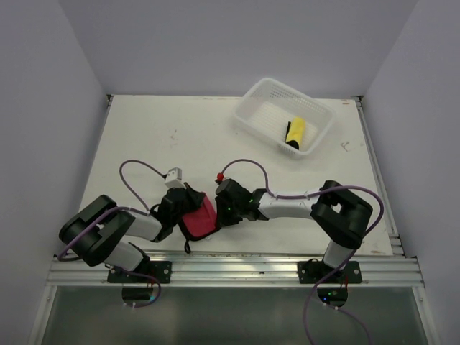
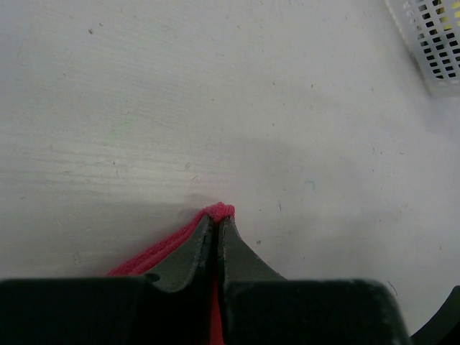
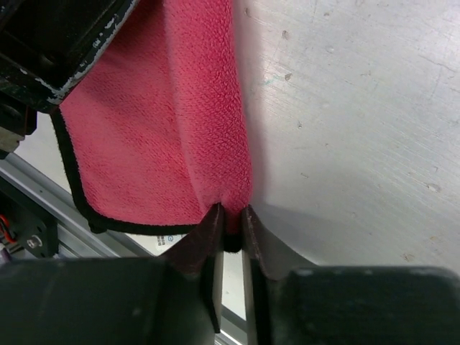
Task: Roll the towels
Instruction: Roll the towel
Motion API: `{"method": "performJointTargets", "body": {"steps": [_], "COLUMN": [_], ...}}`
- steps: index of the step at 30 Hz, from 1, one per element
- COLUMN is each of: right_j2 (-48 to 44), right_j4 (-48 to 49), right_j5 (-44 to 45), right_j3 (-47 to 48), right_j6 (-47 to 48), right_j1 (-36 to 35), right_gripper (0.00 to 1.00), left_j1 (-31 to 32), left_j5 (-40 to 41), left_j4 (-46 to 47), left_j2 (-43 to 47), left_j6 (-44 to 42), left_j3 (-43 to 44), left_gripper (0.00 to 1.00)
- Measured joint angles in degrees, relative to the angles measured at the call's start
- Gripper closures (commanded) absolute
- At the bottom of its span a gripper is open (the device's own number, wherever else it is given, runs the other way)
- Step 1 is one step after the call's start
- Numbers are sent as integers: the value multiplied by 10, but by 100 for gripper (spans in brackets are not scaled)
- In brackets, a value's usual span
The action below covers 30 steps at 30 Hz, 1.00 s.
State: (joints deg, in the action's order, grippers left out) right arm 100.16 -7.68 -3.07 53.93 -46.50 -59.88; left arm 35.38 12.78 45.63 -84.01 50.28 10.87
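Note:
A red towel (image 1: 199, 219) with a black hem hangs bunched between my two grippers near the table's front edge. My left gripper (image 1: 184, 208) is shut on a fold of it; in the left wrist view the red towel (image 2: 154, 253) pokes out just past the tips of the left gripper (image 2: 217, 220). My right gripper (image 1: 220, 208) pinches the towel's hemmed edge. In the right wrist view the red towel (image 3: 165, 122) spreads up and left from the right gripper (image 3: 231, 217). A yellow rolled towel (image 1: 295, 132) lies in the white basket (image 1: 259, 97).
The white basket stands at the table's back right, and its corner (image 2: 431, 36) shows in the left wrist view. An aluminium rail (image 1: 237, 269) runs along the front edge, right below the towel. Grey walls close in the table on three sides.

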Motion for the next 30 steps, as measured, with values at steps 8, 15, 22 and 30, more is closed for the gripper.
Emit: {"method": "performJointTargets", "body": {"steps": [8,15,22,30], "right_j2": [-4,-25,-67,-94], "right_j4": [-1,-12,-20,-9], "right_j5": [32,85,143,213], "right_j3": [0,-12,-45,-68], "right_j6": [12,40,63,85], "right_j1": [-10,-21,-25,-89], "right_gripper": [100,100,100,100], "left_j1": [0,0,0,-3], "left_j5": [1,-8,-14,-51], "left_j4": [-42,-111,-214,-283], "left_j2": [22,48,108,108], "left_j6": [2,3,-1,-4], "left_j3": [6,27,57,83], "left_gripper": [100,100,100,100]}}
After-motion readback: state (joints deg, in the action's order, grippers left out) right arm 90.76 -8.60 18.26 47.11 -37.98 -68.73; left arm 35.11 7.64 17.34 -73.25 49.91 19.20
